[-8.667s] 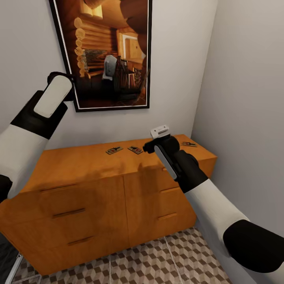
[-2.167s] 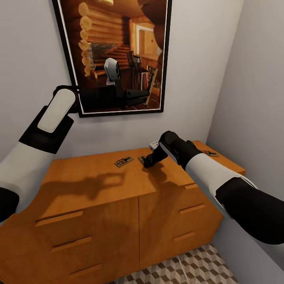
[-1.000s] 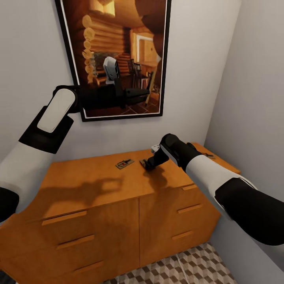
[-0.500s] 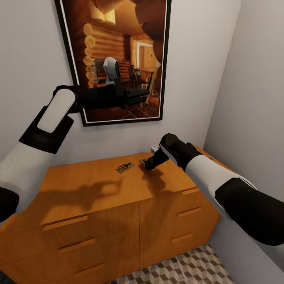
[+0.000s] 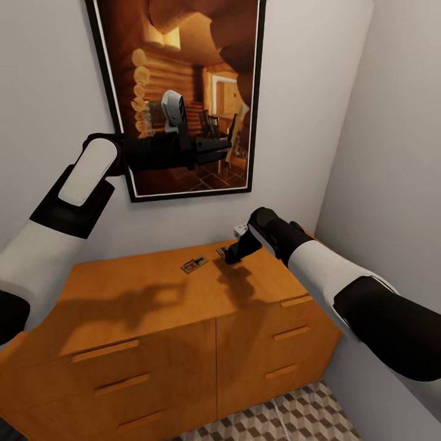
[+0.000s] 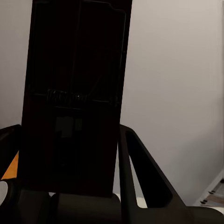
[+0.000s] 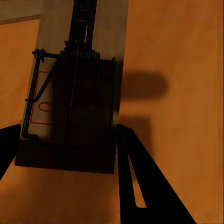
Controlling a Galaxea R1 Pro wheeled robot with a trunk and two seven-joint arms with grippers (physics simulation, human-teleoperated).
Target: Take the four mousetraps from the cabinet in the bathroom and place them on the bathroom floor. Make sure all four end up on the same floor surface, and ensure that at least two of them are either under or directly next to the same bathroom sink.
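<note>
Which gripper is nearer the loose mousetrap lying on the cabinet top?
Right. The right gripper is down at the cabinet top, just beside the loose mousetrap. The left gripper is raised high in front of the picture, holding another mousetrap.

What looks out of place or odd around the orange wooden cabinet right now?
Nothing looks spilled or damaged. The oddest sight is the left gripper raised in front of the framed cabin picture, clamping a dark flat mousetrap. The right gripper is clamped on another mousetrap just above the glossy orange-brown cabinet, beside a third one lying flat.
</note>
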